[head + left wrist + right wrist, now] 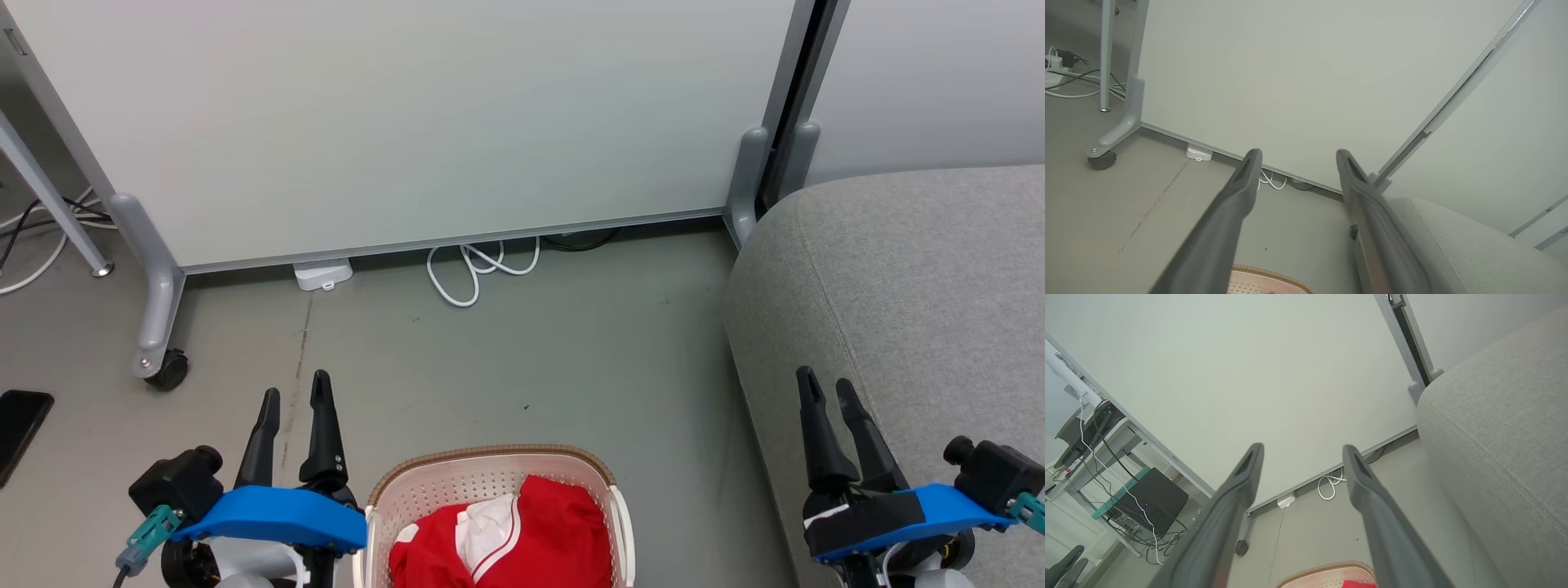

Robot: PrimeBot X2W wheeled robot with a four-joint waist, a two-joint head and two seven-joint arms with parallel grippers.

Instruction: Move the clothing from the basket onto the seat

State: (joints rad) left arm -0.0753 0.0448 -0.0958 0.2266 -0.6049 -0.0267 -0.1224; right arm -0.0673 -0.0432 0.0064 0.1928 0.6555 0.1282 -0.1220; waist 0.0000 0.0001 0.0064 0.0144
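Lying bunched in the basket [424, 482] at six o'clock of the head view, the clothing [522, 535] shows red with a white collar. At seven o'clock, just beside the basket, the left tool [295, 388] hangs with fingers spread, holding nothing. At four o'clock the right tool [824, 380], likewise spread and empty, overlaps the edge of the seat [922, 286].

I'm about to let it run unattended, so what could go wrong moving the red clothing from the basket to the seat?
The clothing lies bunched in the basket; the open left gripper or right gripper may pinch just one fold, so the rest could trail and catch on it. The seat has a rounded edge; clothing dropped near it might slide to the floor.
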